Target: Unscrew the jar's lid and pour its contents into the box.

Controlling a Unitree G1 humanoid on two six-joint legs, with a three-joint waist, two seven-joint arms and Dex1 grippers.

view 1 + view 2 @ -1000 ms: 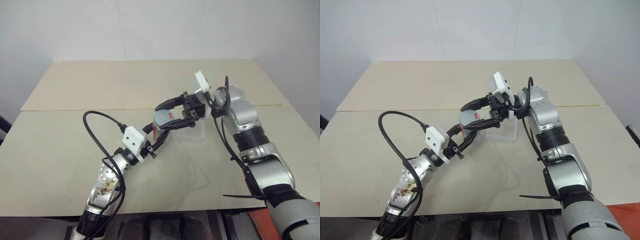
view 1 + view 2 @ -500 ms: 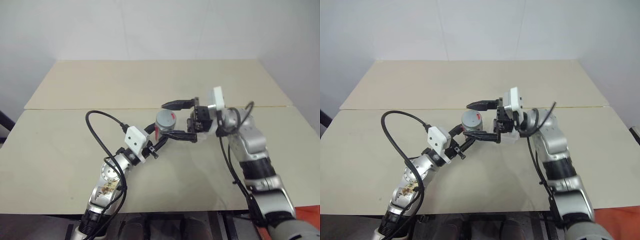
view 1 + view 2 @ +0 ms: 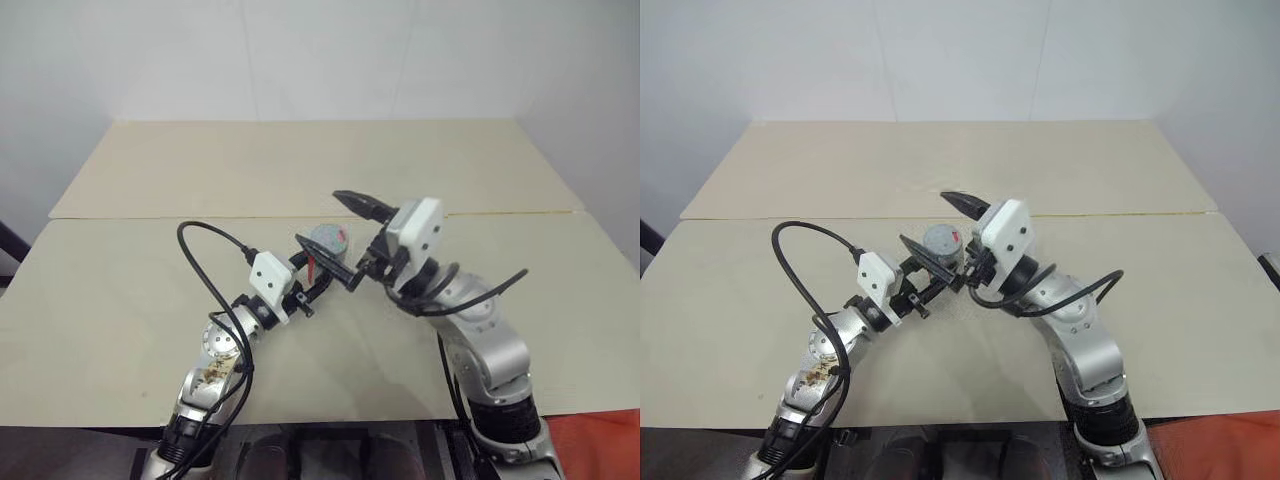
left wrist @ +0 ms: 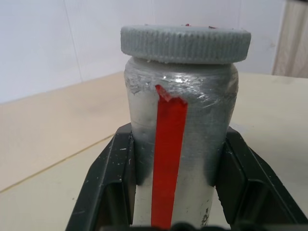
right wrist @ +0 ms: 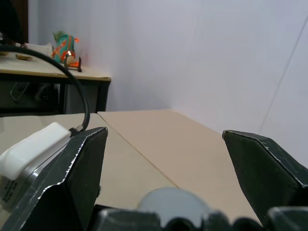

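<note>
The left hand (image 3: 318, 272) is gripping the jar (image 4: 180, 144) above the desk (image 3: 120, 300), its long axis standing upright, lid (image 4: 185, 43) still on top. The right hand (image 3: 345, 240) is gaping wide, empty, flanking the lid. The left wrist view is showing the jar's red stripe.

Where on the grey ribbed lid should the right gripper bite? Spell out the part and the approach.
Grip the grey ribbed round lid by its knurled rim, coming from above with a finger on each opposite side. It sits flat atop the upright silvery jar, overhanging it slightly, and the left gripper clamps the body below, so only the rim is free. The open right gripper likely spans it.
</note>
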